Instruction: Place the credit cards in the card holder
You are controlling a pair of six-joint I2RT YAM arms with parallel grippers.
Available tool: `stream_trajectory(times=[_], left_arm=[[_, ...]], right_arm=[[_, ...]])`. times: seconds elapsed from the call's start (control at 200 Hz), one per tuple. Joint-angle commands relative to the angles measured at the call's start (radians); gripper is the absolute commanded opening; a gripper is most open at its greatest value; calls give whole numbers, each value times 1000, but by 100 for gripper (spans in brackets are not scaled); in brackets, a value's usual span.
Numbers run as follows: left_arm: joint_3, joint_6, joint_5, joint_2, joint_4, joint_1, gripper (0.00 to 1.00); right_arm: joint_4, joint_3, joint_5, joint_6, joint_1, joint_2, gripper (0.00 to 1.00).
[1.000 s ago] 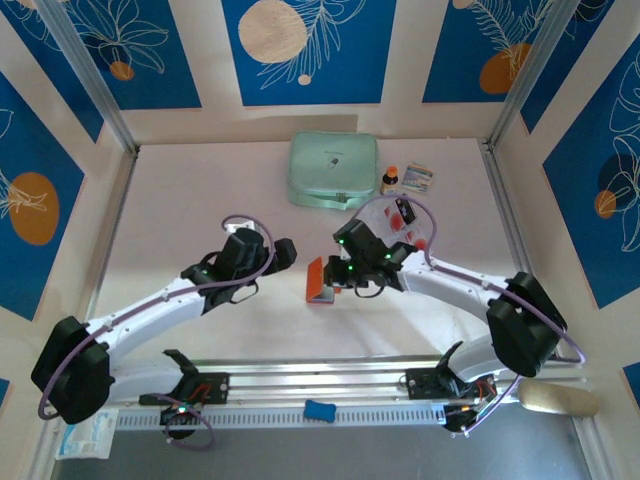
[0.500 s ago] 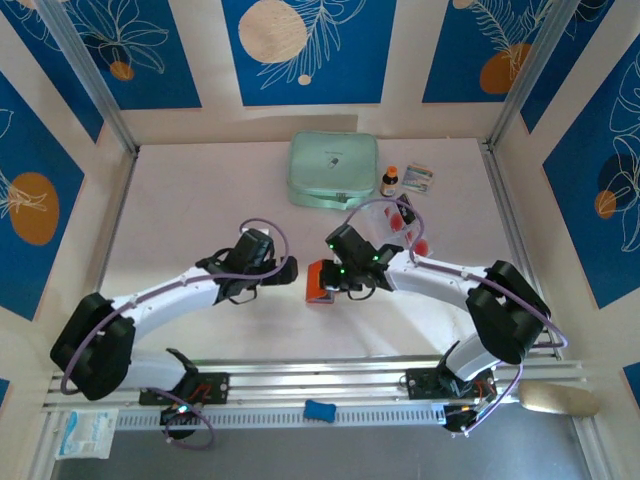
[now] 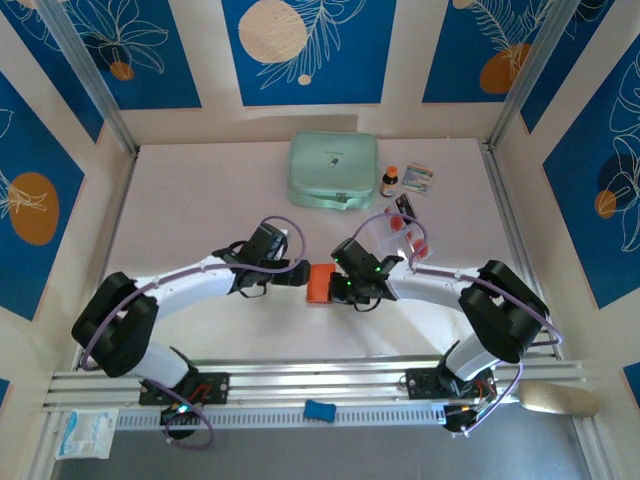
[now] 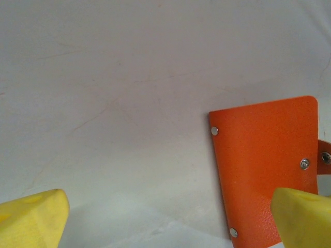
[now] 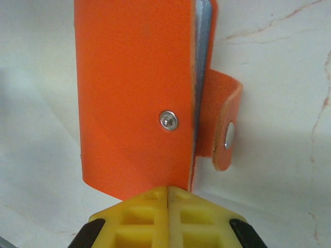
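Two grippers meet at the closed orange card holder (image 3: 320, 283) in the frame's centre. The left gripper (image 3: 299, 272) is spread wide beside it, and the right gripper (image 3: 342, 287) has its fingers pressed together at the holder's edge.

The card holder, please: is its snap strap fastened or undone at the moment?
Undone: the card holder is folded, but its strap curls loose beside it, and the snap stud is bare.
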State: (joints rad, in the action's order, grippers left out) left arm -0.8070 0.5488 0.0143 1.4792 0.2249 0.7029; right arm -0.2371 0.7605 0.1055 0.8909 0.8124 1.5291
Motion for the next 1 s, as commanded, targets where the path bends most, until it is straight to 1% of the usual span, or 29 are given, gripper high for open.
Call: stream_trajectory(times=[0.0,0.32,0.545,0.675,0.765,0.89,0.995], left_arm=[[-42,-33,-15,26,0,22,100],[-72,-49,-19,101,-27,56,100],[-53,-63,-19,154,-56,76,100],[-54,-77,28,180,-20,87,100],[-59,-84,68,193,19,93,100],[-79,-98,121,213,79,102,100],[-86,-101,149,228,108,109,100]], right_arm=[[8,-18,9,15,4,2,0],[15,-32,8,25,4,-3,0],[10,-24,8,23,4,-2,0],[-10,-7,-2,12,-4,-10,0],[-46,14,2,-9,-21,-47,0],[-95,37,8,-36,-63,-106,0],[-130,43,-1,-55,-105,-123,0]])
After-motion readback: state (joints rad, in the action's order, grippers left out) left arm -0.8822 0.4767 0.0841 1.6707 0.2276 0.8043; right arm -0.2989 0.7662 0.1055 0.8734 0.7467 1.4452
